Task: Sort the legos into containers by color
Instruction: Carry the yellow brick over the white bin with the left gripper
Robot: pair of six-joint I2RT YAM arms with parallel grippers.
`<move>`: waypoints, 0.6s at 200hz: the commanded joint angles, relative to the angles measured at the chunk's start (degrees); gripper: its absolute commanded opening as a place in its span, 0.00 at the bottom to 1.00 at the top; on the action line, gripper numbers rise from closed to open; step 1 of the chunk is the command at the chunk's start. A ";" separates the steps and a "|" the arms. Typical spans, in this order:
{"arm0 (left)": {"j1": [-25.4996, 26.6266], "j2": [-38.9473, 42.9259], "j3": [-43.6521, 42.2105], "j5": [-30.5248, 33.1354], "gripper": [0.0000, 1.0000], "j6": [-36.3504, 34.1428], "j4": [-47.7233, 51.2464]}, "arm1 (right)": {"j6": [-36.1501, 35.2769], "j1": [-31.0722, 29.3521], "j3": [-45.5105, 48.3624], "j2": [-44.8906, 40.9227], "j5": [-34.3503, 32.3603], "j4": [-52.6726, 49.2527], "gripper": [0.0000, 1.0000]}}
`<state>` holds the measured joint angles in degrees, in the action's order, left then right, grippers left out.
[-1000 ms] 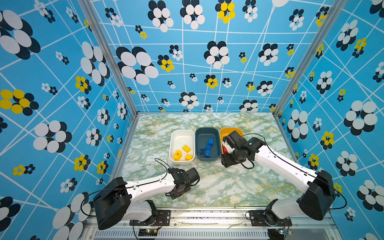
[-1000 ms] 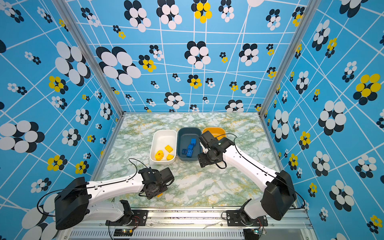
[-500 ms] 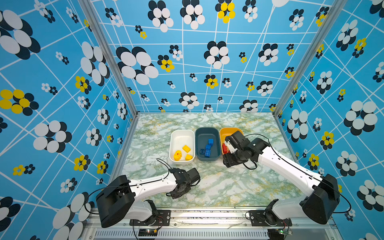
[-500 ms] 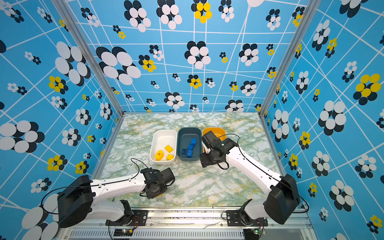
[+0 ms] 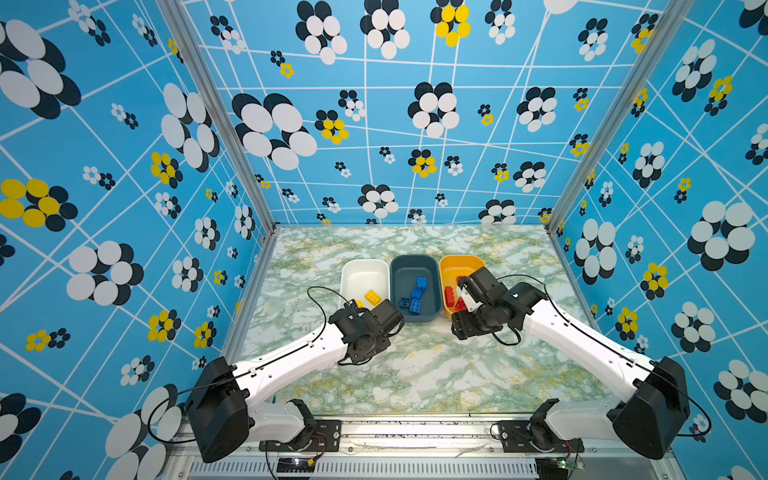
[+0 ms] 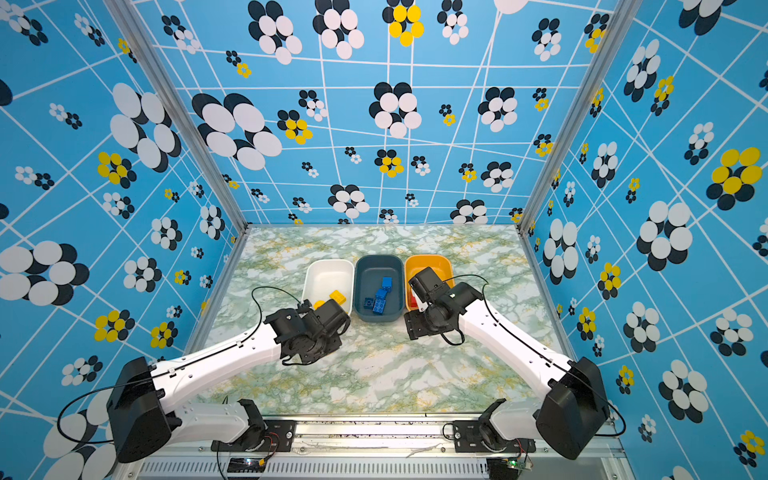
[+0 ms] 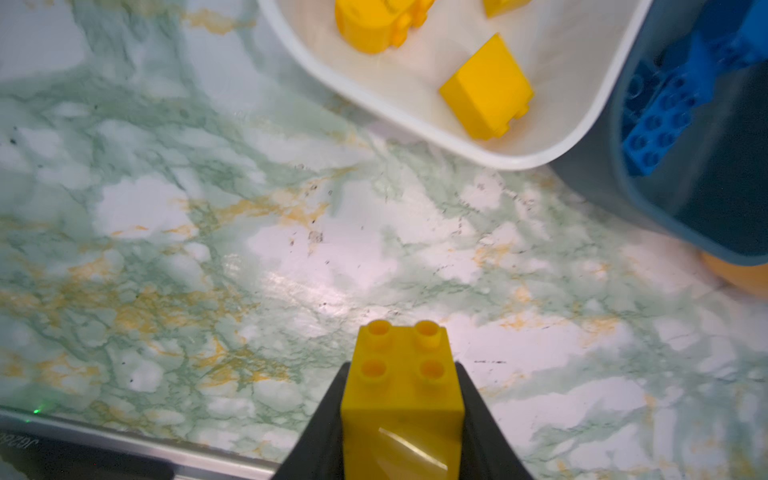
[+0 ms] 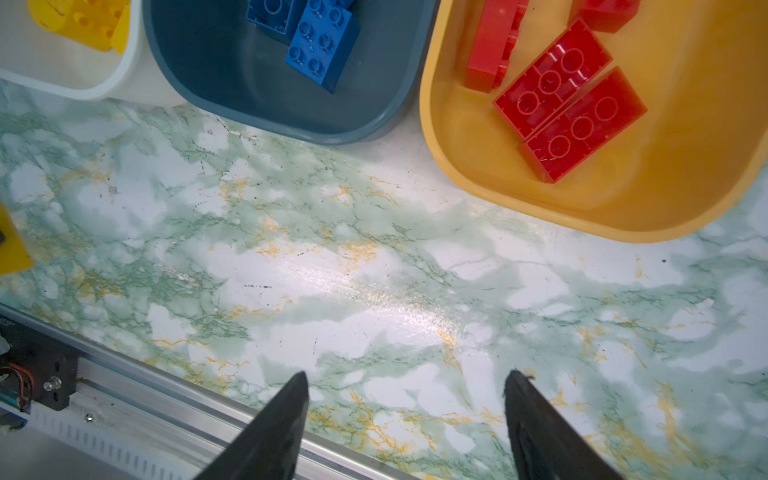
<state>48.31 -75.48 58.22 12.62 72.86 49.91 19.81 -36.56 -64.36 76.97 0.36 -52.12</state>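
One yellow lego [image 7: 401,415] sat clamped in the left gripper [image 7: 401,365] over the bench [image 5: 436,365], with the white tub [image 5: 361,262] at its 12 o'clock. Yellow bricks [image 5: 372,296] lay in that tub, blue bricks [image 5: 415,299] in the slate tub [image 5: 415,258], and red bricks [image 8: 569,104] in the orange tub [image 5: 457,258]. The right gripper [image 8: 407,374] hung wide apart and empty. No loose brick showed, so this drop looked like the last.

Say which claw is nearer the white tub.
Left. The left claw, gripping a yellow brick, is beside the white tub; the right claw is by the yellow-orange tub.
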 commanded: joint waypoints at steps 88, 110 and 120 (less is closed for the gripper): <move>-17.09 -16.18 18.87 -1.15 0.36 -23.73 -3.15 | 3.14 2.67 2.17 -3.39 1.13 -0.01 0.93; -19.53 -20.32 21.38 -1.10 0.37 -25.94 -4.74 | 4.37 2.66 3.01 -4.14 1.40 0.33 0.94; -20.55 -22.08 22.44 -1.41 0.37 -26.70 -5.87 | 4.86 2.64 3.48 -4.52 1.40 0.28 0.94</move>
<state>29.91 -93.91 77.49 11.79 50.68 46.30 22.59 -34.20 -62.46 74.00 0.82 -51.72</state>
